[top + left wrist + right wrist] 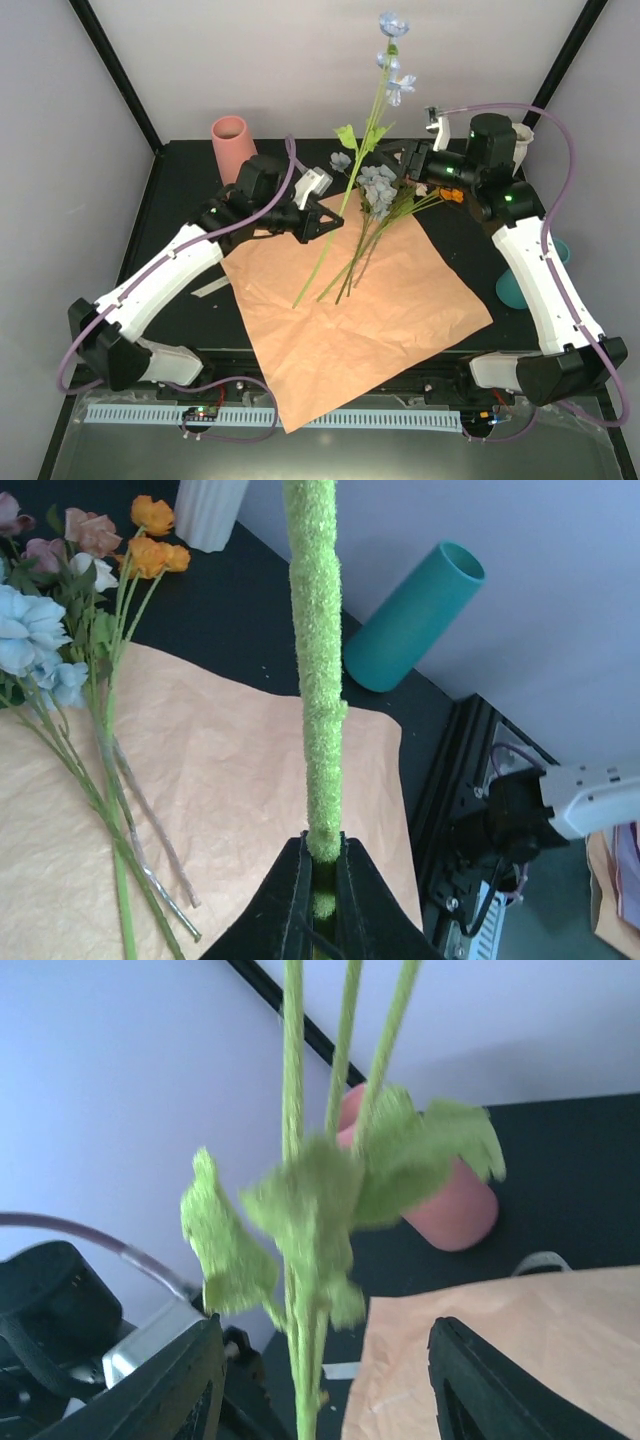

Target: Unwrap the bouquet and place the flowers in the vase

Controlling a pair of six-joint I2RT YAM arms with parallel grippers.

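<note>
The left gripper [325,852] is clamped shut on the fuzzy green stem of one blue flower [315,630]. It pinches low down, so the stem runs straight out from its fingertips, clear of the table. Higher along that stem the right gripper [325,1345] has its jaws well apart, with the stem and its leaves [320,1200] between them, seemingly touching neither finger. The paper sheet [400,310] lies unfolded beneath both grippers, and the other flowers [378,190] lie on it just beside the right gripper. The white ribbed vase [212,508] stands beyond the right gripper, behind its wrist, far ahead and right of the left fingertips. This looks like a hand-over or re-grip. The right jaws should close on bare stem rather than on the leaves, and grip firmly before the left lets go. The cut end should then be led slowly into the narrow neck, since the long, top-heavy stem will likely swing.
</note>
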